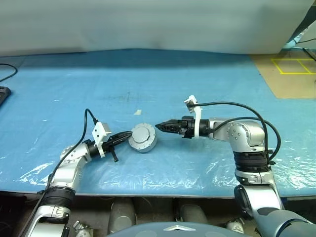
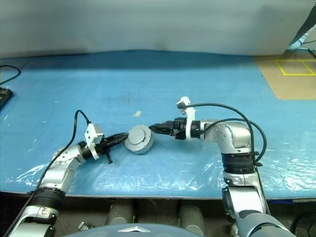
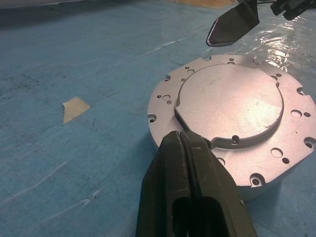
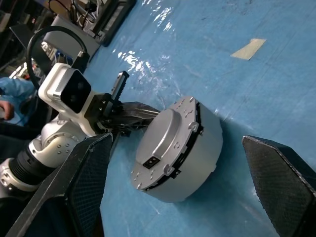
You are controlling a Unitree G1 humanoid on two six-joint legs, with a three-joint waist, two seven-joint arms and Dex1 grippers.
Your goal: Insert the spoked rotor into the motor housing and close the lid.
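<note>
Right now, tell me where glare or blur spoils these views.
Left wrist view: light washes the lid's raised centre pale; the left gripper's fingers look soft up close. Right wrist view: glare streaks the blue plastic sheet, and the right gripper's dark fingers loom blurred at the edges. Head views: shiny wrinkles along the sheet's near edge.

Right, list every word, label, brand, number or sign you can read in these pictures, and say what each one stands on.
None: no readable text shows in any view.
The lid on the motor housing bears only holes and a raised disc, no lettering.
The left gripper and right gripper show no markings.
The tape scrap on the blue table cover is blank.
The yellow lines on the brown board are a plain grid, not characters.
</note>
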